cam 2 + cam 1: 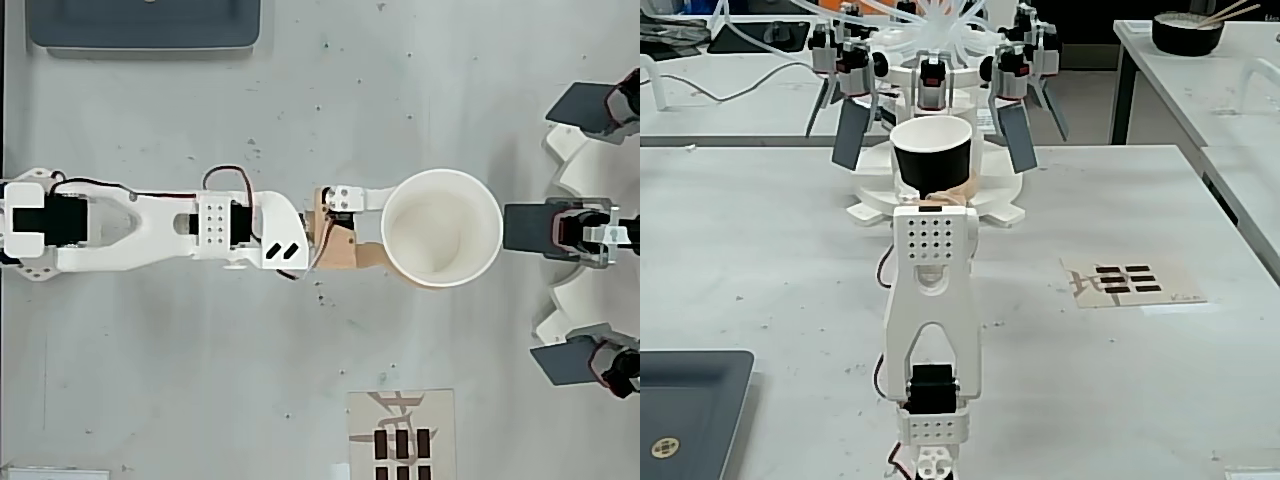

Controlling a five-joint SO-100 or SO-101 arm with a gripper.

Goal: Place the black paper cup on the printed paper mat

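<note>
Black paper cup [931,155] clamped in our gripper [385,232], we next carry it to the printed paper mat [1130,282]

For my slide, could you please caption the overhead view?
White two-finger gripper holds black paper cup, well away from beige printed paper mat.

The flat beige printed paper mat [1132,282] on the right of the white table [760,250] carries a dark brush-style character beside rows of short black bars; no other writing is legible.
</note>
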